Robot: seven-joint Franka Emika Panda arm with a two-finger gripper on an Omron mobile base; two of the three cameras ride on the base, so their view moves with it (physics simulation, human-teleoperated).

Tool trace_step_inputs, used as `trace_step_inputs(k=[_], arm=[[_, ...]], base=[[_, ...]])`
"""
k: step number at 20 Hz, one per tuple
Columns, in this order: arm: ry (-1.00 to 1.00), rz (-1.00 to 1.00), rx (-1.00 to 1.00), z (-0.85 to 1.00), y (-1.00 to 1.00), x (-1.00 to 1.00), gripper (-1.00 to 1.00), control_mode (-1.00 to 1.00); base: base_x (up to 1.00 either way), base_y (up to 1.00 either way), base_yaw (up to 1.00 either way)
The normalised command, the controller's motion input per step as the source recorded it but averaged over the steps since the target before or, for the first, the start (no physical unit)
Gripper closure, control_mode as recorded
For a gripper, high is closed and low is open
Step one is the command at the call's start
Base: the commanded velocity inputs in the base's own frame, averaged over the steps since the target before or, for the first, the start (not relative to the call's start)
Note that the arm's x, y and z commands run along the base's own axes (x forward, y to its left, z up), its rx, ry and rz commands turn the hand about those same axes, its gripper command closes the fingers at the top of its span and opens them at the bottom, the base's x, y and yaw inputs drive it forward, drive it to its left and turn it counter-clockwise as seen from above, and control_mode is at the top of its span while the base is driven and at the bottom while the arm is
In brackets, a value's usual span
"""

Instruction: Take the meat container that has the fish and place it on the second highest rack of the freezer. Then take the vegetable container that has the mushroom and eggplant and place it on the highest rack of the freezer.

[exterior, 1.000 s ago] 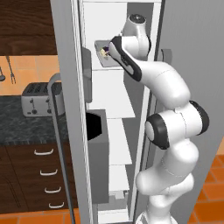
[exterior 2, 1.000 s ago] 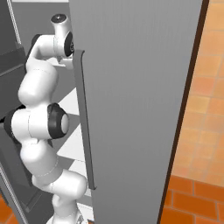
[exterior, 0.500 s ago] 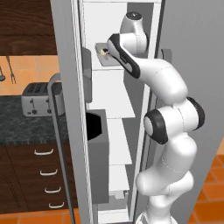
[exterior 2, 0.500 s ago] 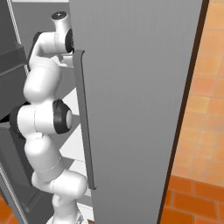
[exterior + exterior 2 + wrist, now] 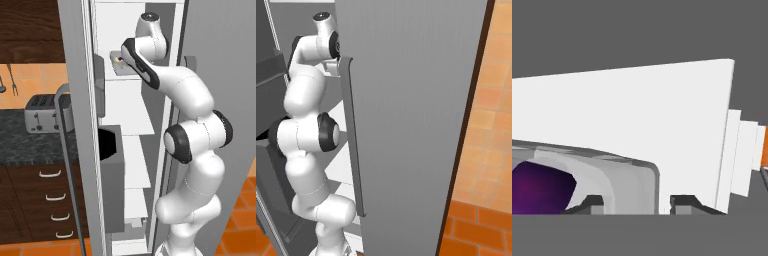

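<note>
We judge the second part nearly finished, because our gripper (image 5: 632,204) has let go of the rim of the vegetable container (image 5: 602,175) with the eggplant (image 5: 539,187), which rests on the highest rack (image 5: 627,115) inside the freezer (image 5: 127,107)

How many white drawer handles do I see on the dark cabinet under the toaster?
4, stacked on the dark cabinet below the toaster: top handle, second, third, lowest. The freezer door may hide more.
</note>
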Motion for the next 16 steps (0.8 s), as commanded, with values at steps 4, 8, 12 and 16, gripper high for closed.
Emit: trace_step_inputs(k=[4, 8, 12, 16], arm=[[-0.1, 0.0, 0.0, -0.19, 0.0, -0.08, -1.0, -1.0], [-0.24, 0.0, 0.0, 0.0, 0.0, 0.0, -1.0, -1.0], [-0.35, 0.01, 0.0, 0.14, 0.0, 0.0, -1.0, -1.0], [-0.3, 0.02, 0.0, 0.06, 0.0, -0.34, -1.0, -1.0]], base=[[0.0, 0.0, 0.0], [0.0, 0.0, 0.0], [0.0, 0.0, 0.0], [0.0, 0.0, 0.0]])
